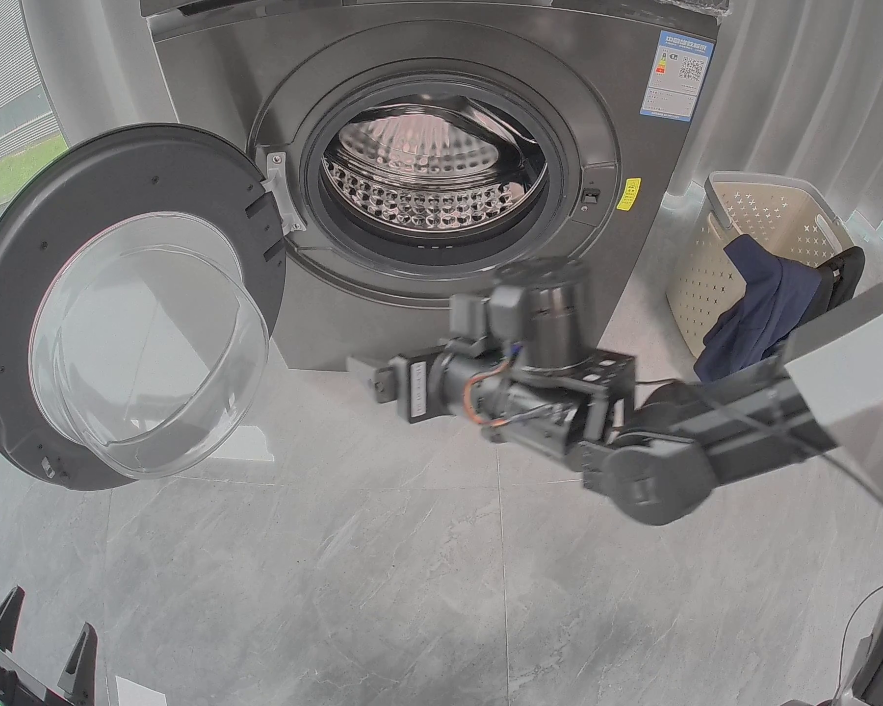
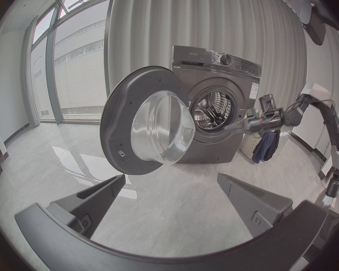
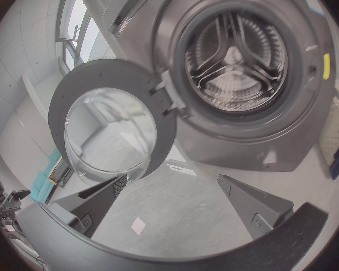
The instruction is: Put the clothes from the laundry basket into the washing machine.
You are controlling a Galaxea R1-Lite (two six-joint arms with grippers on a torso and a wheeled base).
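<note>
The washer (image 1: 216, 61) stands on the grey tiled floor (image 1: 363, 561) with its door (image 1: 118, 178) swung fully open to the left, so the steel drum (image 1: 427, 178) is uncovered. Just right of the washer sits the cream basket (image 1: 746, 208), backed by a pale curtain (image 1: 814, 71). The clothes (image 1: 770, 306), a dark blue piece with something black beside it, hang over the basket's front rim and down its outside. The right hand (image 3: 171, 179) hovers in front of the washer below the drum opening, fingers wide and holding nothing; its arm crosses before the basket's lower corner. The left hand (image 2: 170, 177) is low, well back from the washer, also wide and holding nothing, with the door's glass bowl overlapping the opening's edge in its view.
</note>
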